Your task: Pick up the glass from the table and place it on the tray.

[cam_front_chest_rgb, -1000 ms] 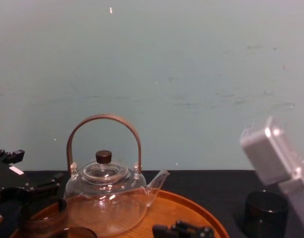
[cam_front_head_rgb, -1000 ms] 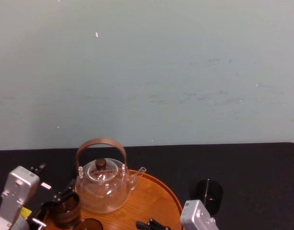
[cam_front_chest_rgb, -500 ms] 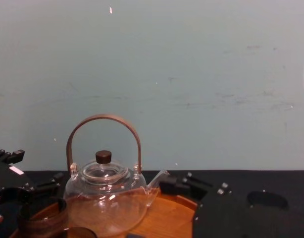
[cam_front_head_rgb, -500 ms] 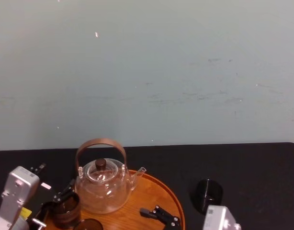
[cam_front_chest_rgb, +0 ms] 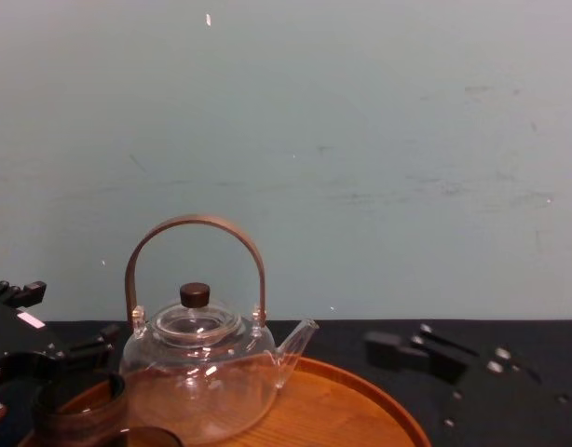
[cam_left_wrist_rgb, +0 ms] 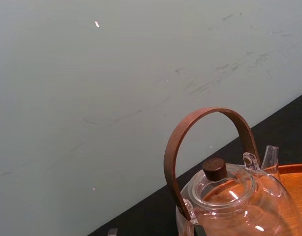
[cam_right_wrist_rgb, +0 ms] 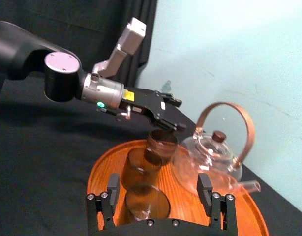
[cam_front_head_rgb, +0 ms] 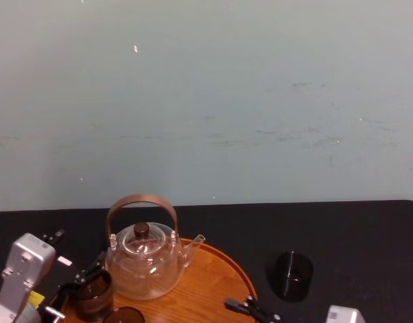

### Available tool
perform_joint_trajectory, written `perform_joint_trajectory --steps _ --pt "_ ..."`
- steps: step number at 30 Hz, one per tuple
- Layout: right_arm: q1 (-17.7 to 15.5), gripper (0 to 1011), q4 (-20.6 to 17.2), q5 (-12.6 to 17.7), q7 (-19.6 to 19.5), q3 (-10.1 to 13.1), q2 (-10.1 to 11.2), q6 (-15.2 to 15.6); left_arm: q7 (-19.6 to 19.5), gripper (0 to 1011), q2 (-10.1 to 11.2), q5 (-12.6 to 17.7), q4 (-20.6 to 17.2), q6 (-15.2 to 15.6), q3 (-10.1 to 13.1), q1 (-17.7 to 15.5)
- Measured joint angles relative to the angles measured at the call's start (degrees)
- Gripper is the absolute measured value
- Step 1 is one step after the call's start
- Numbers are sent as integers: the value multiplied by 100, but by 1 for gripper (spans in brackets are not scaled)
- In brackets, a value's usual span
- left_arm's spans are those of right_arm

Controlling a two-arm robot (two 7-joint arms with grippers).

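Pale green wall (cam_front_head_rgb: 206,101) rises behind a black table (cam_front_head_rgb: 354,235) that carries a large round orange-brown tray (cam_front_head_rgb: 220,276) at the near centre. On the tray stands a clear glass teapot (cam_front_head_rgb: 142,266) with an arched wooden handle and a dark knob on its lid, its spout pointing to the robot's right. The glass (cam_front_head_rgb: 292,274), a short dark smoky tumbler, stands upright on the bare table just to the right of the tray, off its rim and apart from it. The right gripper (cam_right_wrist_rgb: 158,187) hangs low at the near right edge of the tray, between the tray and the glass, touching neither; its jaws are spread wide and hold nothing. The left gripper (cam_front_head_rgb: 85,277) sits at the tray's left side, right at the rim of a brown tumbler (cam_right_wrist_rgb: 161,142) that stands on the tray beside the teapot; whether it grips that tumbler cannot be told. Two more brown tumblers (cam_right_wrist_rgb: 140,169) stand on the tray nearer the robot, close together.
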Motion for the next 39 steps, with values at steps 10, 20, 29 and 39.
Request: perform_joint_trajectory --steps 10,20,29,39 --pt "-608 1002 46 249 -190 537 155 -93 0 1002 0 0 0 0 0 0" --pt "-1017 1002 210 481 -262 993 184 -149 0 1001 0 0 0 0 0 0" --pt "-1206 1002 351 524 -378 1359 148 -124 0 1001 0 0 0 0 0 0" --pt "-1057 1002 726 587 -406 1599 17 42 0 1001 0 0 0 0 0 0"
